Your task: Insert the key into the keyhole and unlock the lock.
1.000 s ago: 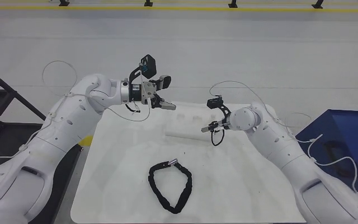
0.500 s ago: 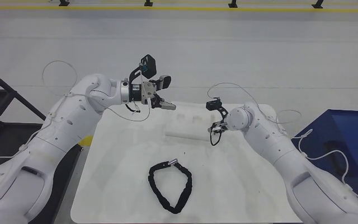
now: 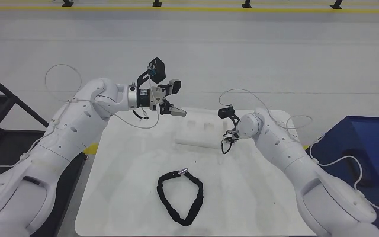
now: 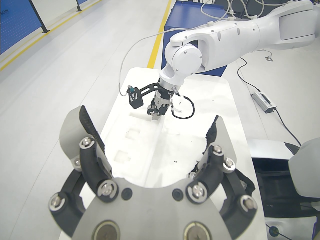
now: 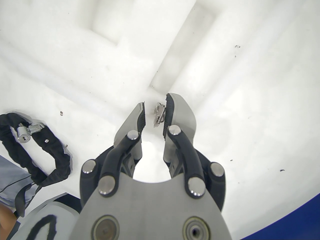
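Both grippers gape: left gripper [image 4: 149,114] wide, right gripper [image 5: 155,101] narrowly astride the key [image 5: 159,116], whose blade is unclear; lock [image 5: 54,150] partly cut off

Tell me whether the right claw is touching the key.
Cannot tell. Right wrist view: the key lies between the fingers of the right claw, close against one pad, clear of the other; contact isn't plain.

Shiny metal key [image 5: 159,115], matt black cloth-sleeved chain lock [image 5: 55,151] (bright metal cylinder [image 5: 23,135]), matt white table [image 3: 254,195]
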Available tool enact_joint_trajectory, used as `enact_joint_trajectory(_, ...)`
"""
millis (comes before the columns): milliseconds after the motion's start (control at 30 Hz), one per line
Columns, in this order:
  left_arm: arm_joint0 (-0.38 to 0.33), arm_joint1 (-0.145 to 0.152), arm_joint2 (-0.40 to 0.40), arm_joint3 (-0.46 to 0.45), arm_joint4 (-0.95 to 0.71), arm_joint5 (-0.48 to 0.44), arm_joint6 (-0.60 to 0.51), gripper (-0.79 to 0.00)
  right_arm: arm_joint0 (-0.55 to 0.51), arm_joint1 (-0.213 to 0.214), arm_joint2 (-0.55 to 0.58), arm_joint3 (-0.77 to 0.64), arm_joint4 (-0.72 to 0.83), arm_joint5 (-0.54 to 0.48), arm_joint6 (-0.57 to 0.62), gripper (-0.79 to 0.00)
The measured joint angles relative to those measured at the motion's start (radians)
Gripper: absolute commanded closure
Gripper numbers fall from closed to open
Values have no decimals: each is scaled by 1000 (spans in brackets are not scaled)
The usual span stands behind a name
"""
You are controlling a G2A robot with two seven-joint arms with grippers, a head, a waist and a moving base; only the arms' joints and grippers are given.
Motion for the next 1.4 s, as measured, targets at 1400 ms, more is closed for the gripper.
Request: enact_joint_trajectory(1400, 0, 0, 0, 0, 0, 0, 0, -785, -95, 154, 342, -511, -86, 101, 277, 0)
